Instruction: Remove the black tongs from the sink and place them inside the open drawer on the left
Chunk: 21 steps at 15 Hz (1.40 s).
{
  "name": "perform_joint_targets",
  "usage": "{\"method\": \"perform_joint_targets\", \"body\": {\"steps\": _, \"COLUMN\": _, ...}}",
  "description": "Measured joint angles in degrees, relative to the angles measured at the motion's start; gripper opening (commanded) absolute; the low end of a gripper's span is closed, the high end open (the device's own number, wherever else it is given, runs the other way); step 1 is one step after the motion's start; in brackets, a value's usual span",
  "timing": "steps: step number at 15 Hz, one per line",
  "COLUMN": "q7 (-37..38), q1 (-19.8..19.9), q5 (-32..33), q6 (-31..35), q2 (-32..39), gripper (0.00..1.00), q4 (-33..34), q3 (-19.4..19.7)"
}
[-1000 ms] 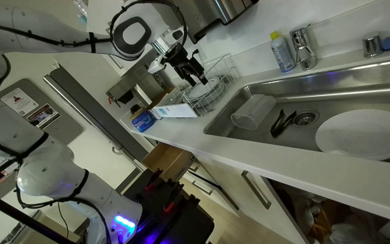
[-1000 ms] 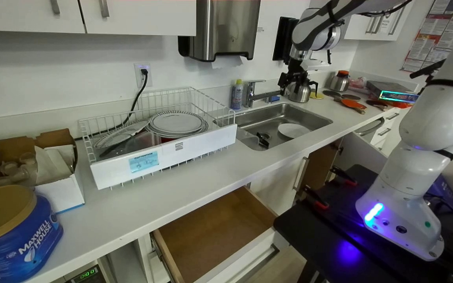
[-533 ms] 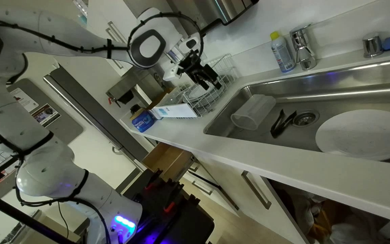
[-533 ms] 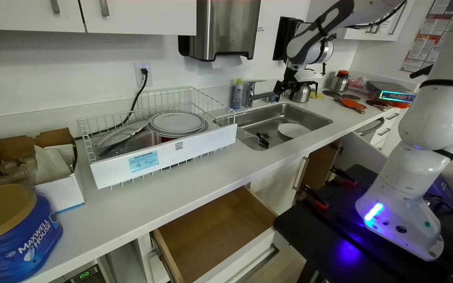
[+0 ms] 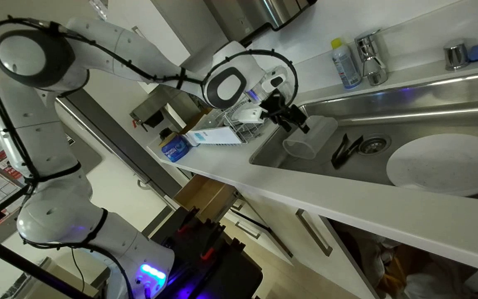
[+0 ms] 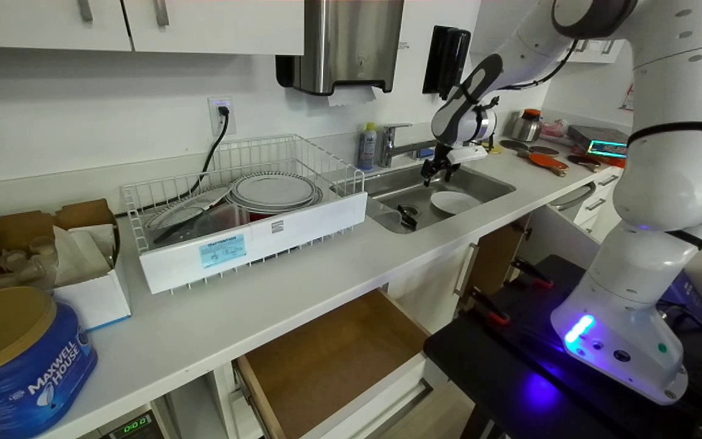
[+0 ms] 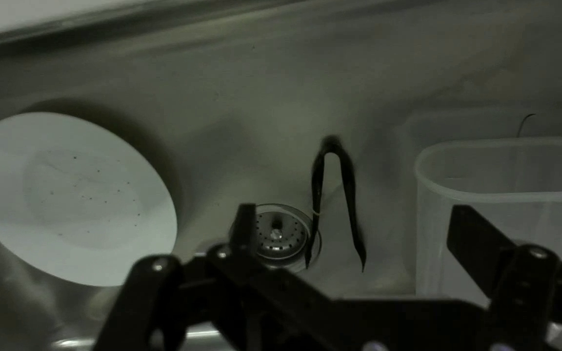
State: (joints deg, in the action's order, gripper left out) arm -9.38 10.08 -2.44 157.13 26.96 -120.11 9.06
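Black tongs lie in the steel sink in an exterior view, a clear container on one side of them, a drain and a white plate on the other. The robot's end effector appears in front of the container. A wooden drawer stands pulled out beneath the counter.

In an exterior view, the end effector hangs above the sink. The counter carries a rack of plates, a box and a blue Maxwell House tub, with the drawer jutting out below.

In the wrist view, the end effector's fingers stand wide apart, the tongs seen through the gap. Their legs are spread, one overlapping the drain's rim, the other near it. The speckled plate lies at frame left, the container at right.
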Motion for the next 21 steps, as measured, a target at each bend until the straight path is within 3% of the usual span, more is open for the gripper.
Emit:
{"method": "perform_joint_targets", "body": {"steps": 6, "q7": 3.4, "q1": 1.0, "q5": 1.3, "q6": 1.2, "q2": 12.6, "gripper": 1.0, "q4": 10.1, "q3": 0.8}}
{"method": "perform_joint_targets", "body": {"steps": 13, "q7": 5.7, "q1": 0.8, "q5": 1.4, "q6": 1.2, "q2": 14.5, "gripper": 1.0, "q4": 12.5, "q3": 1.0}}
{"method": "perform_joint_targets", "body": {"steps": 21, "q7": 13.4, "q1": 0.6, "q5": 1.0, "q6": 1.5, "q2": 27.0, "gripper": 1.0, "q4": 25.4, "q3": 1.2}}
